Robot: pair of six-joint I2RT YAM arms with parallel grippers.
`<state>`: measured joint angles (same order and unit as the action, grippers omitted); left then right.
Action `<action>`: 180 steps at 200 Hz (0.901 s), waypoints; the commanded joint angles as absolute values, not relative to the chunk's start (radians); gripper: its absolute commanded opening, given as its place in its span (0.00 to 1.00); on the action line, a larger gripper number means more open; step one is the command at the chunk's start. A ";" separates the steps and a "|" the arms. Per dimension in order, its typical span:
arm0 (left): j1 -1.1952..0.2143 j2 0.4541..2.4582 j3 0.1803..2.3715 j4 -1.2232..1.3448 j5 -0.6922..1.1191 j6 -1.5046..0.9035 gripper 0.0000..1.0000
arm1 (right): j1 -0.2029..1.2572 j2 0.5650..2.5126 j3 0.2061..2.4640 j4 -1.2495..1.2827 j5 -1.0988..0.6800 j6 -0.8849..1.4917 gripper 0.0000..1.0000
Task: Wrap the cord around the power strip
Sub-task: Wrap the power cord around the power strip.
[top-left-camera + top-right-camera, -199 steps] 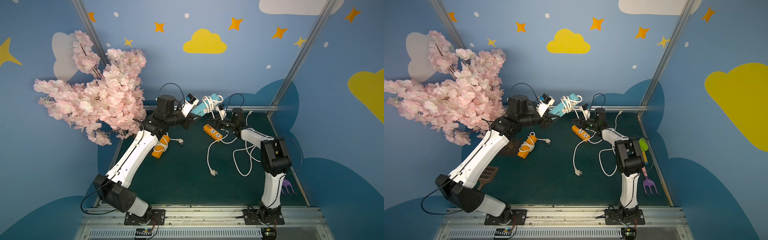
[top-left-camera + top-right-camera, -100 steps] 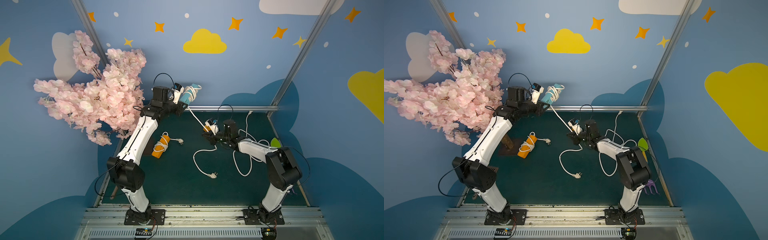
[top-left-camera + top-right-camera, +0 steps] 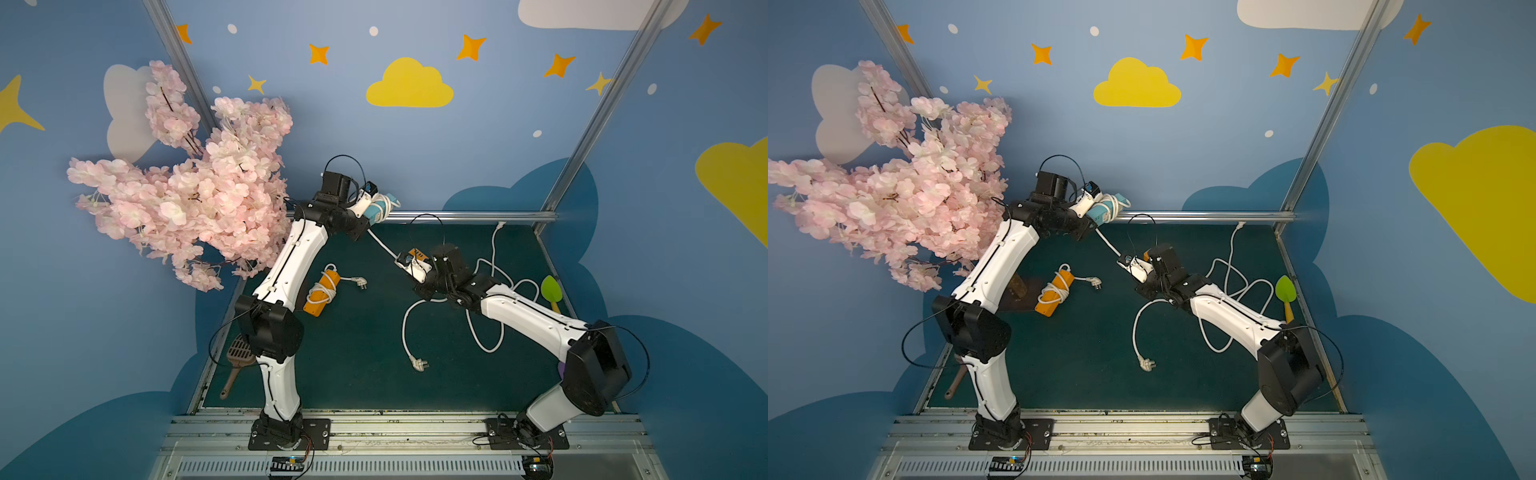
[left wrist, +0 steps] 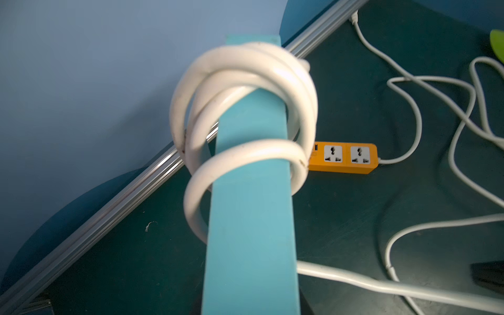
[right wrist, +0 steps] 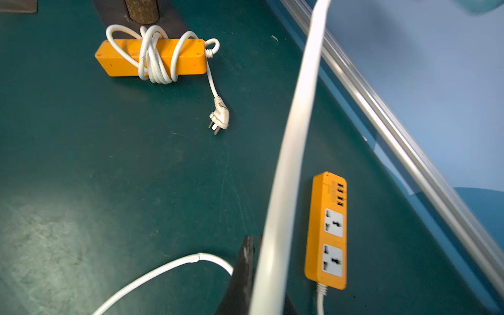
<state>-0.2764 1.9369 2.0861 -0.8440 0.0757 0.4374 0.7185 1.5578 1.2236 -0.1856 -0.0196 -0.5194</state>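
Teal rectangular plastic power strip is clamped at one end by the left gripper and lifted clear of the dark green mat, up by the back rail. This is presumably so that loops can be passed round it without the mat in the way. Several turns of thick white round cord are laid round the strip's outer half. In the left wrist view they are seen bunched, partly crossed and not snug. From the wraps the cord is run down in a straight, taut line to the right gripper, lower and well apart from the strip, with its jaws closed on the cord. The tension is judged to be there to stop the turns slipping off. Past that grip the slack is dropped in a curve onto the mat, ending in a white plug, so a fair length is left to wrap: mid-task, by judgement. Not to be confused: an unwrapped orange plastic power strip lies on the mat by the right gripper, with its loose thin white cord sprawled beside it. A cord-bundled orange power strip lies near the left arm. Risk: the hanging tail could get snagged in the loose cord.
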 commanded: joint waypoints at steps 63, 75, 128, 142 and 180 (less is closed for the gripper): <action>-0.399 1.762 1.713 -0.796 0.066 0.674 0.02 | 0.594 1.672 1.764 -0.515 -0.025 -0.749 0.00; -0.427 1.707 1.644 -0.793 0.145 0.704 0.03 | 0.562 1.726 1.839 -0.550 -0.049 -0.747 0.00; -0.528 1.561 1.537 -0.800 0.526 0.725 0.03 | 0.461 1.896 2.059 -0.606 -0.333 -0.724 0.00; -0.547 1.556 1.569 -0.812 0.627 0.711 0.03 | 0.436 1.958 2.131 -0.629 -0.449 -0.701 0.00; -0.550 1.480 1.558 -0.614 0.774 0.607 0.03 | 0.354 2.064 2.151 -0.536 -0.722 -0.500 0.13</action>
<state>-0.4999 1.5726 1.5616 -0.6556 0.4595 0.6052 0.4442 2.0006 2.1445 -0.7368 -0.5587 -0.6983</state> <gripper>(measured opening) 0.320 0.076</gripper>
